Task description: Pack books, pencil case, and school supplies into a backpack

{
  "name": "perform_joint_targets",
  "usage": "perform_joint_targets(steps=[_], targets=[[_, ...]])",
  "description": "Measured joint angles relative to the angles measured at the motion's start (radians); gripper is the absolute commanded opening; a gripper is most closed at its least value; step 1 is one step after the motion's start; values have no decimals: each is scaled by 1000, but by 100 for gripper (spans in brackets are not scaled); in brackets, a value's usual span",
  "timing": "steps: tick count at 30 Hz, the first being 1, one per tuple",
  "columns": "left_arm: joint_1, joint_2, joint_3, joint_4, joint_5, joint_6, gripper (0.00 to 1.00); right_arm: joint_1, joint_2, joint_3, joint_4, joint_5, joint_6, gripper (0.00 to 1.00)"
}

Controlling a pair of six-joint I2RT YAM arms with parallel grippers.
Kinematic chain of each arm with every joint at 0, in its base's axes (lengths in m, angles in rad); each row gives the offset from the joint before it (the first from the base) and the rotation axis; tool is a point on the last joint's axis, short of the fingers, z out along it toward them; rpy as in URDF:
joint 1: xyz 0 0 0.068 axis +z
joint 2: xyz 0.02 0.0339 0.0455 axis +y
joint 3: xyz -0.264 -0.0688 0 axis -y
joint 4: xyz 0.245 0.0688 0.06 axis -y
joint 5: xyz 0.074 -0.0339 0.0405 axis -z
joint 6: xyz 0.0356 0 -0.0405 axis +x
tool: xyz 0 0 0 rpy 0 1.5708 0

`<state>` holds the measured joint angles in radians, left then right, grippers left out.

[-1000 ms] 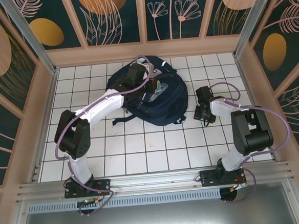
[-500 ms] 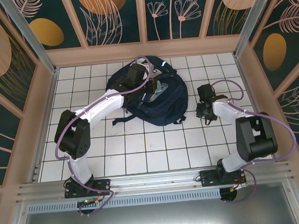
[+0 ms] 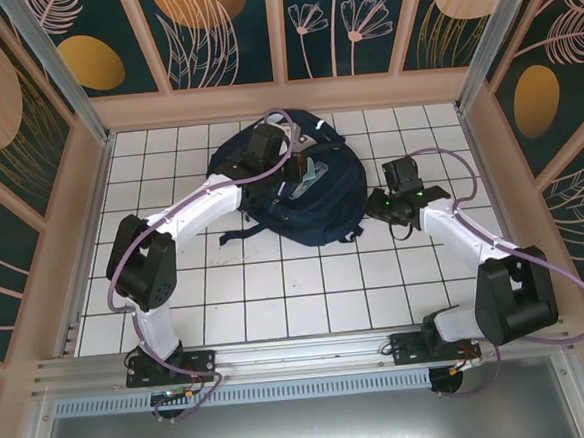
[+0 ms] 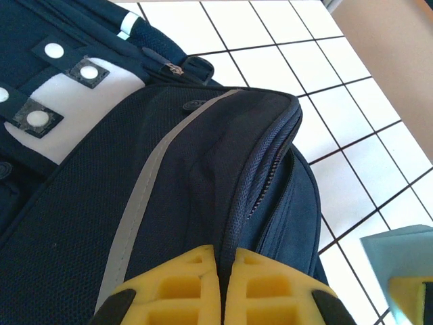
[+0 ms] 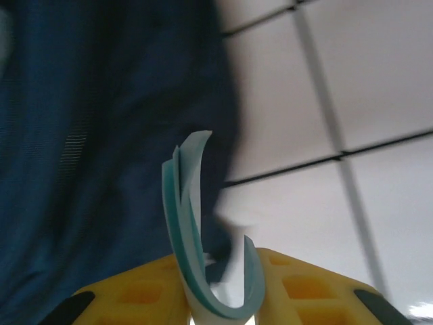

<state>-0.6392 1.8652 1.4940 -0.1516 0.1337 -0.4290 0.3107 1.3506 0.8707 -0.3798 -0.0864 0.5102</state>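
Note:
The navy backpack [image 3: 323, 205] lies at the back middle of the tiled floor. My left gripper [image 3: 286, 165] is shut on the backpack's zipper rim [image 4: 226, 223], and its yellow fingers [image 4: 169, 288] pinch the dark fabric. A grey-blue item [image 3: 312, 170] shows in the opening, and I cannot tell whether it is the pencil case. My right gripper [image 3: 378, 205] hangs just right of the backpack [image 5: 95, 135], shut on a thin light-blue flat piece [image 5: 181, 223] that is bent into a U between the fingers. That light-blue piece [image 4: 399, 254] also shows in the left wrist view. Books are out of view.
White tiled floor [image 3: 276, 280] spreads in front of the backpack. Dark patterned walls [image 3: 284, 97] in beige frames close in the back and both sides. A dark strap [image 3: 235, 238] trails off the backpack's near left side.
My right gripper has moved slightly left to the backpack's right edge, and its jaws have narrowed on the light-blue piece. The left arm and the backpack have not moved.

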Motion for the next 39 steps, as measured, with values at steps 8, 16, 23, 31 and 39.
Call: perform_joint_targets(steps=[8, 16, 23, 31, 39], targets=[[9, 0, 0, 18, 27, -27, 0, 51, 100, 57, 217, -130, 126, 27], [9, 0, 0, 21, 43, -38, 0, 119, 369, 242, 383, -206, 208, 30], [13, 0, -3, 30, 51, -53, 0, 138, 457, 336, 404, -233, 249, 56], [18, 0, -4, 43, 47, -66, 0, 128, 457, 333, 382, -212, 251, 76], [16, 0, -4, 56, 54, -82, 0, 123, 319, 273, 305, -131, 201, 83]])
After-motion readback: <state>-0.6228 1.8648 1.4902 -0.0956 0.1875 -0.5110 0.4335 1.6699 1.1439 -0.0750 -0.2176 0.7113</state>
